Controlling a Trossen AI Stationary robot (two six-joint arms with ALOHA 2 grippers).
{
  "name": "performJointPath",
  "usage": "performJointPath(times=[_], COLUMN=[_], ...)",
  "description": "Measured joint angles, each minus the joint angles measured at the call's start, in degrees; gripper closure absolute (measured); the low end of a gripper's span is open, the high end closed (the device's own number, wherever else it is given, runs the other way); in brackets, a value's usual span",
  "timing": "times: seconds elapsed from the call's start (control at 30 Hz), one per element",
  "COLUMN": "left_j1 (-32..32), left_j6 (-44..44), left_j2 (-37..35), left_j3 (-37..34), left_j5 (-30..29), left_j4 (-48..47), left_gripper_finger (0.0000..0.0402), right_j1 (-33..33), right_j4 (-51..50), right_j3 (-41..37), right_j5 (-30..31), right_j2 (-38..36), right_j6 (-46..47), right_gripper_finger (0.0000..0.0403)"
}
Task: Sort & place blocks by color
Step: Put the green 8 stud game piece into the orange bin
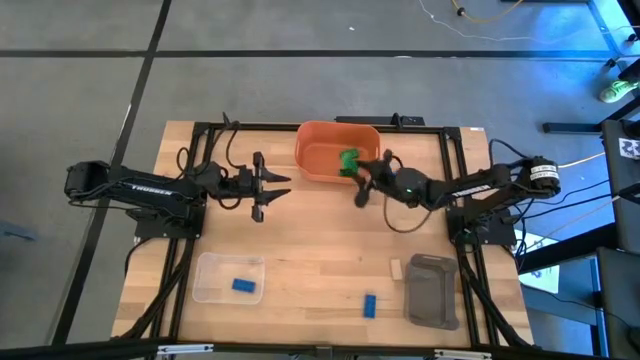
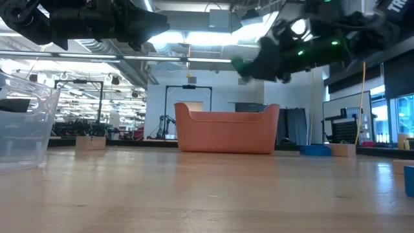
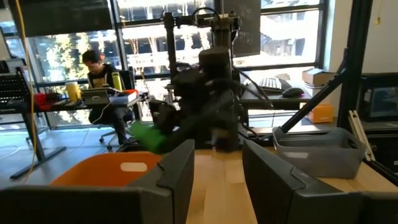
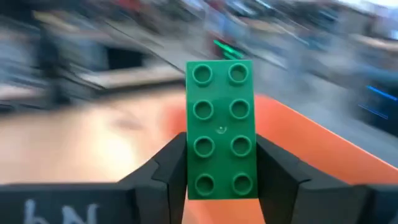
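A pale wooden worktop (image 1: pixel 310 250) sits on a grey floor, with a glazed, brightly lit workroom behind it where a person sits at a desk. An orange bin (image 1: pixel 337 152) stands at the middle of the worktop's far edge, and the right gripper (image 1: pixel 352 168) hangs raised at the bin's right rim, its jaws clamped on the sides of a green eight-stud block (image 4: pixel 221 129). From above, the block lies over the bin's right end, close to the wall, so the main risk is a release that clips the rim and sends the brick bouncing onto the wood; a tilt in the grip could do the same. The left gripper (image 1: pixel 268 187) waits just left of the bin with its jaws spread and empty, near enough that a wide swing by either arm might bring them together. Other pieces remain to sort: a blue block (image 1: pixel 243 286) in the clear tray (image 1: pixel 229 277) at the near left, another blue block (image 1: pixel 369 305) loose near the near edge, and a tan block (image 1: pixel 396 268) just beside the grey tray (image 1: pixel 433 290) at the near right.
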Motion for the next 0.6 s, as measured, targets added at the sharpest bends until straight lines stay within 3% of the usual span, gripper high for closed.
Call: performJointPath(times=[0.1,0.2,0.4,0.6], left_j1=[0.0,0.0,0.0,0.0], left_j6=[0.0,-0.3,-0.5,-0.5], left_j2=[0.0,0.0,0.0,0.0], left_j3=[0.0,0.0,0.0,0.0], left_j5=[-0.3,-0.4,-0.5,-0.5], left_j4=[-0.1,-0.9,-1.4,-1.8], left_gripper_finger=[0.0275,0.0275,0.0275,0.0275], right_j1=[-1.5,-2.8,-5.1,-6.5], right_j4=[-14.6,-23.3,-31.7,-32.2], right_j3=[5.9,10.8,16.2,16.5], right_j5=[7.0,8.5,8.6,8.5], right_j2=[1.2,3.7,9.4,11.9], right_j6=[1.9,4.6,8.4,10.6], right_gripper_finger=[0.0263,0.0263,0.0263,0.0263])
